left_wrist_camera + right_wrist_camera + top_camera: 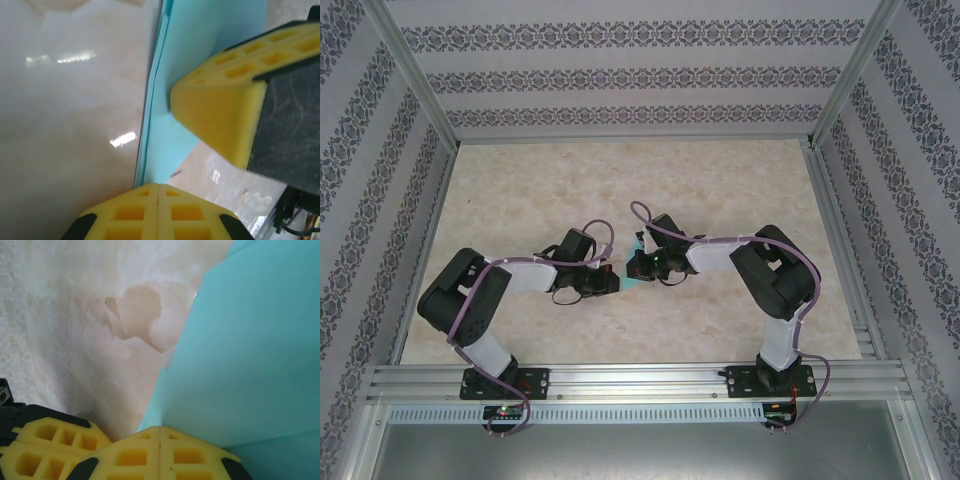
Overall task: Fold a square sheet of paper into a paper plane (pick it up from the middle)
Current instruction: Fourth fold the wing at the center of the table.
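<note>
The teal-blue sheet of paper (637, 278) lies on the table between the two grippers, mostly hidden by them from above. In the left wrist view the paper (185, 75) lies face in view with folded layers showing along its left edge, and my left gripper (158, 186) is shut on its lower edge. The right gripper's yellow finger (220, 112) presses against the paper's face. In the right wrist view my right gripper (160, 430) is shut on a corner of the paper (250, 355), which fans out up and to the right. The left gripper (612, 284) and right gripper (632, 268) nearly touch.
The beige marble-patterned table (620, 190) lies under the paper. Patterned walls (620, 75) and aluminium frame rails (620, 380) enclose the workspace. The left gripper's yellow finger (50, 445) shows at the bottom left of the right wrist view.
</note>
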Robot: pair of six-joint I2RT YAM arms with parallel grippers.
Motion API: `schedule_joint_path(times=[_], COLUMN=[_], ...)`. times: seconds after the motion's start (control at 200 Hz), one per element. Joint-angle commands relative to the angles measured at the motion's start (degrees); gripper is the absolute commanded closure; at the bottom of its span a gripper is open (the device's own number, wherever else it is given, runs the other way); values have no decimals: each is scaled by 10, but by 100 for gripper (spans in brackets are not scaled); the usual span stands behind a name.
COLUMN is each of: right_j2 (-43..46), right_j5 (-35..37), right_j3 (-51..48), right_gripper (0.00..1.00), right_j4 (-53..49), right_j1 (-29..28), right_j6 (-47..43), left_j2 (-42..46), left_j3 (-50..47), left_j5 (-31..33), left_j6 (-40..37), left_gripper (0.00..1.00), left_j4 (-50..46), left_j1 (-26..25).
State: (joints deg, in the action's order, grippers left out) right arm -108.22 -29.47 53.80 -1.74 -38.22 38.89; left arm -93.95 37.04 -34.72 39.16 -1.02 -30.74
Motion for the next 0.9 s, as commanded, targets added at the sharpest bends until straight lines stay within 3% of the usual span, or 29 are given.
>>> schedule_joint_path(times=[0.0,0.585,0.894], right_j2=[-18,-31,-33], right_j5=[23,17,25], right_j3=[3,5,4], right_gripper=[100,100,100], right_j4=[-25,-24,-34], right_j1=[3,5,9], right_j6=[-14,-9,-9], left_j2=[28,-13,-11], left_j3=[-17,3,0], left_j5=[-12,-13,28], left_j6=[38,38,-26], left_gripper=[91,90,94], left_j4=[38,76,-63], left_j1=[5,5,4])
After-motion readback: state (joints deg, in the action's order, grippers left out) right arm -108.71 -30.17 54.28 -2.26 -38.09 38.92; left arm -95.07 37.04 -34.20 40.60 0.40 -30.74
